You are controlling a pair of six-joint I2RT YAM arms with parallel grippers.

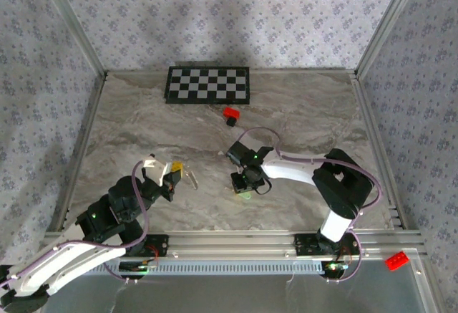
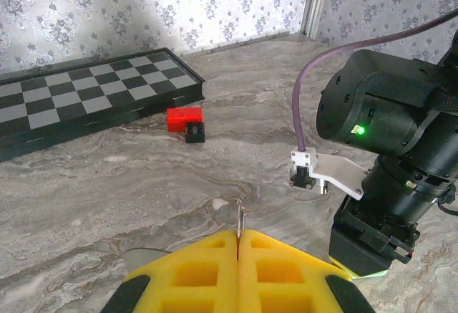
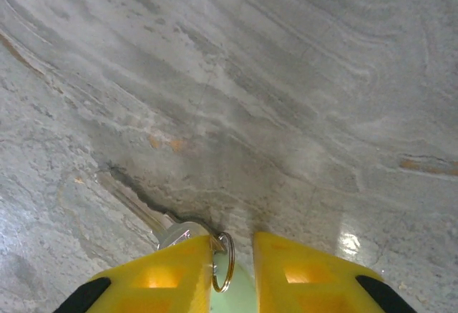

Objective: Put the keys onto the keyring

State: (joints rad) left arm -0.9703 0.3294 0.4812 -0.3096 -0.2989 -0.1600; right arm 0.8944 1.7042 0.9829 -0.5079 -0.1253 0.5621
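Risks: the right pincer (image 3: 242,250) stands narrowly apart around the green head of the key (image 3: 132,202). We can't tell if it really clamps, so the key may skid or pivot on the surface (image 3: 300,76). The left pincer (image 2: 237,236) is fully closed on the keyring (image 2: 240,218), pinched edge-on, so it could twist out. The key is a slim silver blade lying flat on the surface with a pale mint head and a small ring (image 3: 223,263) at the head. It sits apart from the keyring.
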